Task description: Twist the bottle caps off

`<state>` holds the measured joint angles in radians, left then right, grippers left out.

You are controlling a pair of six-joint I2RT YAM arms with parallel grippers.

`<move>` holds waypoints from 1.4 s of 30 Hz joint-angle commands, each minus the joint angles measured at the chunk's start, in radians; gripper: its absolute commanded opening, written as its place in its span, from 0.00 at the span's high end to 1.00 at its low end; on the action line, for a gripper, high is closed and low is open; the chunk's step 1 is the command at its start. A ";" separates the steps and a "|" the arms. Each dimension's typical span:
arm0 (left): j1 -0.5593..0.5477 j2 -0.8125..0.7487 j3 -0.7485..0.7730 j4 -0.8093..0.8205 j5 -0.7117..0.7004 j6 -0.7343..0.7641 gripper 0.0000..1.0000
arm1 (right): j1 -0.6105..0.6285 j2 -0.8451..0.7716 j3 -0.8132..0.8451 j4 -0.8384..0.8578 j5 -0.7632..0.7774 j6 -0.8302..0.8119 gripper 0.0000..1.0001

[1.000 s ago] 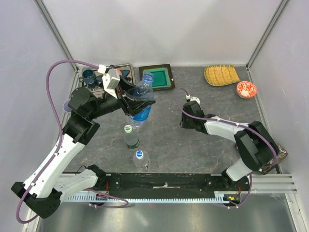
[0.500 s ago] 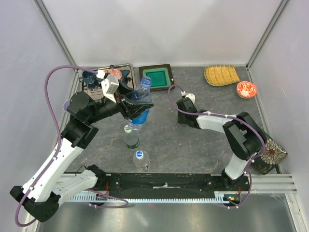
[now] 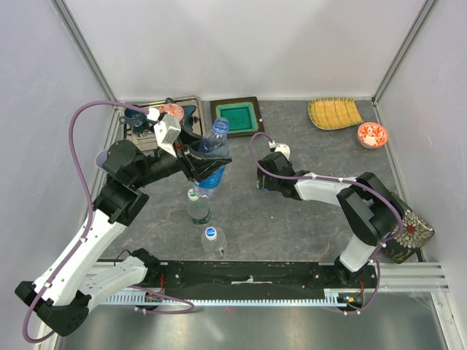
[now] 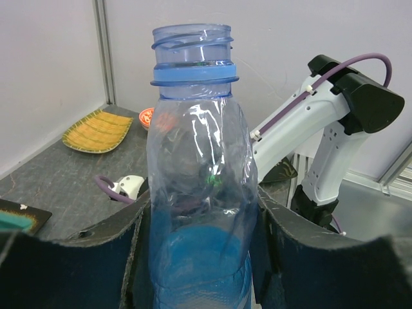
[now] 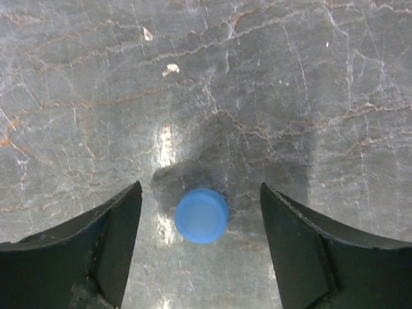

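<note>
Shows the blue cap (image 5: 201,215) off its bottle and flat on the desk (image 5: 290,77), between the two fingers (image 5: 96,257) of the right gripper (image 5: 201,193), touching neither. Has that gripper released, jaws spread wide, low over the desk.

Finds the blue-tinted bottle (image 4: 199,193) clenched round its body by the left gripper (image 4: 203,212), across the desk from the right gripper. Shows its neck open, threads bare, a blue ring just below them. Seen from above, tilts with the neck toward the far side.

Places two more bottles on the desk, nearer the arm bases than the left gripper: one bottle (image 3: 198,211) with a green-and-white cap (image 3: 193,194), then another bottle (image 3: 215,246) with a blue-and-white cap (image 3: 210,233), both caps on.

Sets a green tray (image 3: 236,117) just beyond the left gripper. Puts a yellow woven mat (image 3: 334,112) and a red-patterned bowl (image 3: 372,134) well beyond the right gripper.
</note>
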<state>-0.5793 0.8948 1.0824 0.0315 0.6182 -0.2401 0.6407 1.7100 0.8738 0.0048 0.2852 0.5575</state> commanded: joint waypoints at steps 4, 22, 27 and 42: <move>-0.004 -0.008 0.005 0.015 -0.032 0.056 0.69 | -0.028 -0.200 0.157 -0.205 0.060 0.024 0.11; -0.039 0.346 0.241 -0.113 0.229 0.090 0.66 | -0.065 -0.628 0.470 -0.157 -0.569 0.001 0.04; -0.096 0.398 0.283 -0.143 0.176 0.128 0.66 | -0.067 -0.622 0.472 -0.170 -0.574 -0.019 0.03; -0.126 0.414 0.298 -0.142 0.104 0.154 0.66 | -0.065 -0.616 0.438 -0.212 -0.580 -0.031 0.32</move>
<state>-0.7029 1.3163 1.3327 -0.1333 0.7498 -0.1326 0.5732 1.1011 1.3216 -0.2050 -0.2771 0.5274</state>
